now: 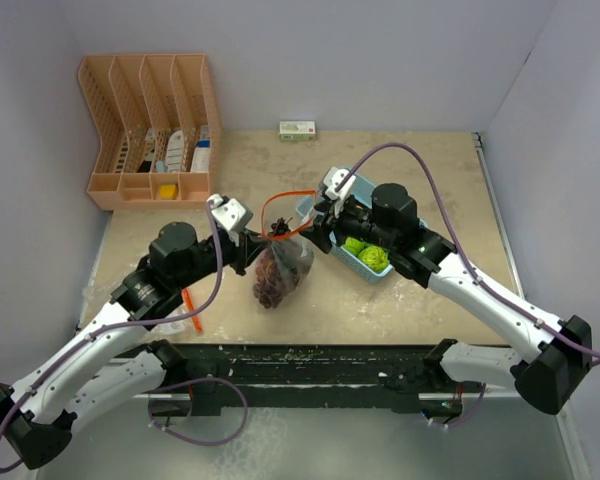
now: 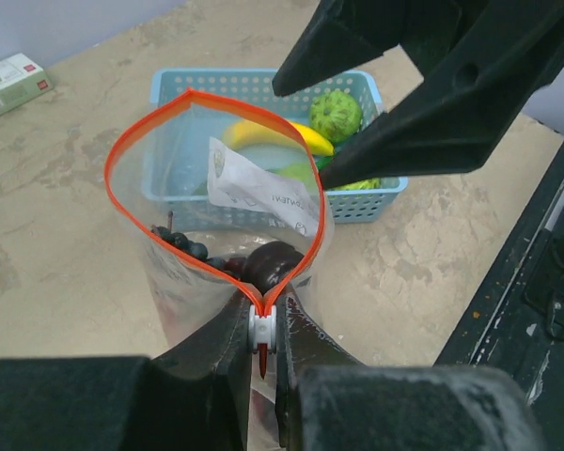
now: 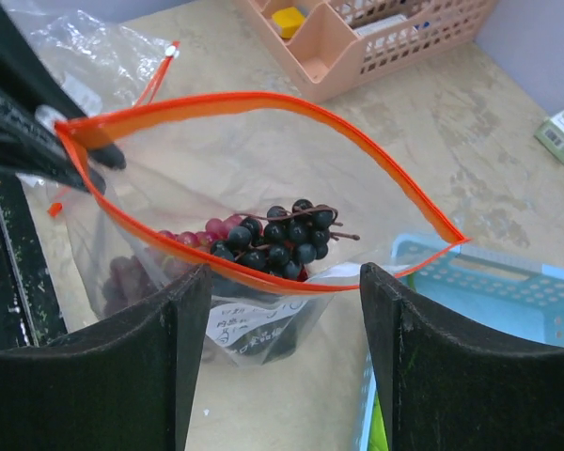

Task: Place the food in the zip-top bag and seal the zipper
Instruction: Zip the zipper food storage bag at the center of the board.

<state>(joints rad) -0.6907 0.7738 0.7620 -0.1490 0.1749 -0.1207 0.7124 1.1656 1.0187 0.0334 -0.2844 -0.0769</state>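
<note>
**Grapes in the bag, its mouth gaping**

The left pincer [image 2: 261, 321] is clenched on one end of the orange zipper rim of a clear plastic zip-top bag [image 1: 280, 262], at the centre of the overhead view. The bag's mouth stands wide, and a dark red-purple grape bunch [image 3: 282, 235] lies inside. The right pincer [image 3: 284, 272] hangs released over the mouth, fingers spread, gripping nothing. Just right of the bag, on the beige worktop [image 1: 420, 300], sits a light-blue plastic basket [image 2: 357, 202] containing a yellow banana [image 2: 273, 136] and bumpy lime-green round fruits [image 2: 336, 113]. A peach slotted organiser [image 1: 150, 130] stands at upper left.
</note>
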